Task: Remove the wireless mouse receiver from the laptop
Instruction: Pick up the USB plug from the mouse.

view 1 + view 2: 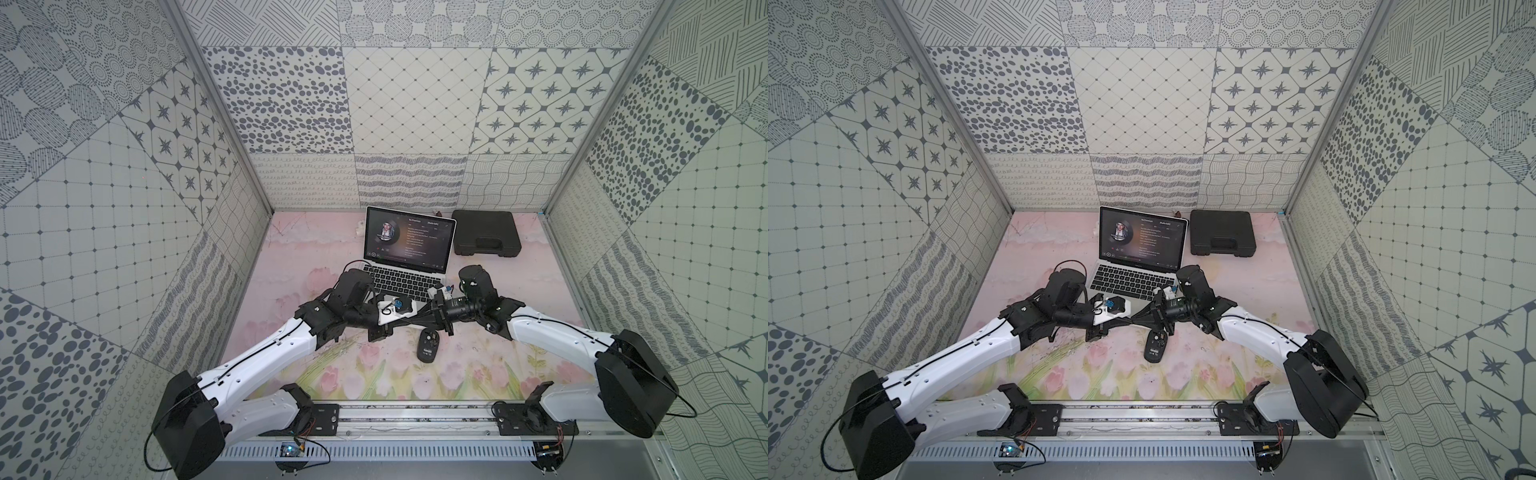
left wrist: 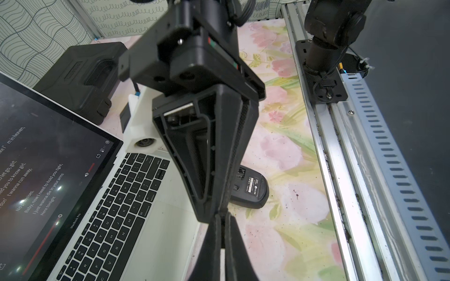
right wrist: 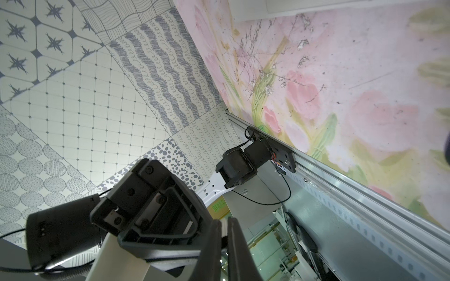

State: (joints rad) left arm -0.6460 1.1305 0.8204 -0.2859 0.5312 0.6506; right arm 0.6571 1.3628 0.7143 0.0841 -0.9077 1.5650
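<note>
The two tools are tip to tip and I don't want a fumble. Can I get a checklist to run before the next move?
1. Left tool shut: ok.
2. Right tool shut, tip against the left's: ok.
3. Tiny black USB receiver gripped by a tool: cannot tell, none visible.
4. Receiver out of the slim silver laptop: cannot tell.
5. Black oval mouse apart from both tips: ok.

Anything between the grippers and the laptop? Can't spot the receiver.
The receiver is not discernible in any view. The left gripper and right gripper are both shut and meet tip to tip by the laptop's front corner, each in the other's line. Nothing else visible intervenes. The mouse lies nearer the rail.
</note>
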